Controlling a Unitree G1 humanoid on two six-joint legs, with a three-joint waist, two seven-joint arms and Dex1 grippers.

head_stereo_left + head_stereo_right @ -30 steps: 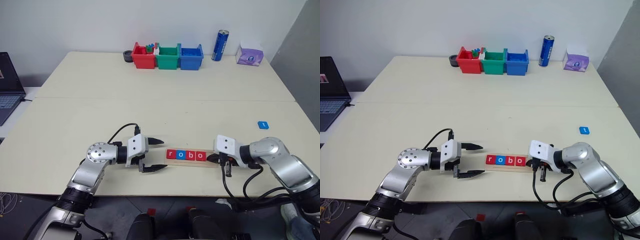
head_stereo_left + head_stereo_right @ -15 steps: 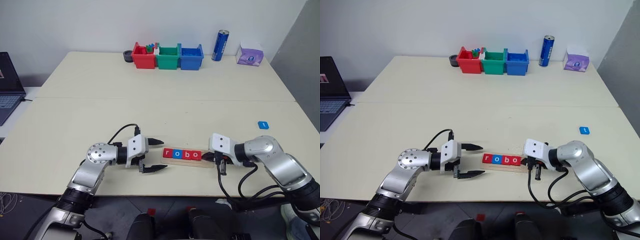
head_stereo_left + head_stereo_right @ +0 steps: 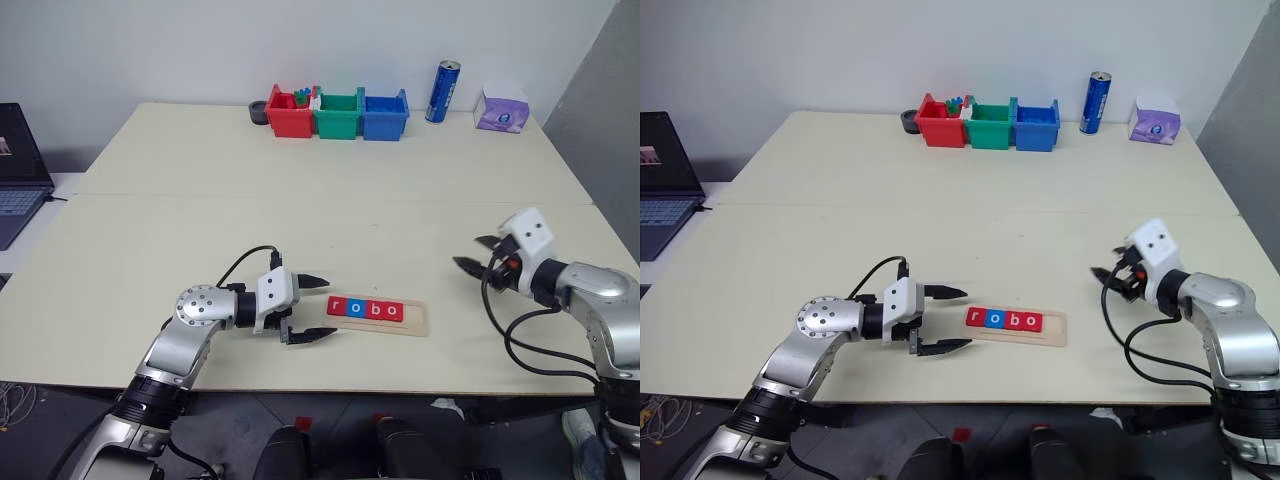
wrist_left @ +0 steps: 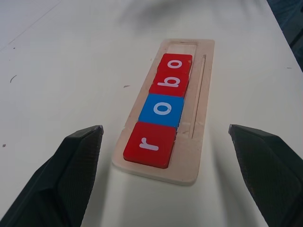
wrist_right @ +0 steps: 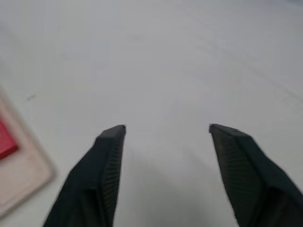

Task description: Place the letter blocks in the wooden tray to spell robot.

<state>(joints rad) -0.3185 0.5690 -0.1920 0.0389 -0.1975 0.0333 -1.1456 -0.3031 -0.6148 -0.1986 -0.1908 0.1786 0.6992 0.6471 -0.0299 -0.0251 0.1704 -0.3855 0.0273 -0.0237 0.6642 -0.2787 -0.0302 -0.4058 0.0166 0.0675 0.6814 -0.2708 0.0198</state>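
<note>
I'm reading four letter blocks (image 4: 163, 112) lying in the wooden tray (image 3: 416, 321): a red r, a blue o, a red b and a red o, in white lowercase, touching edge to edge. The tray's far slot is sitting bare, showing pale, smooth wood with a thin lengthwise groove. The tray is resting near the front edge of the cream surface (image 3: 300, 215). I'm seeing my left end effector (image 3: 309, 309) hovering just beside the tray's r end, released, black ribbed fingers (image 4: 71, 175) spread wide. My right end effector (image 3: 480, 253) is hanging well apart from the tray, also released and gripping nothing. The blue can (image 3: 442, 91) at the back is carrying print I can't make out.
</note>
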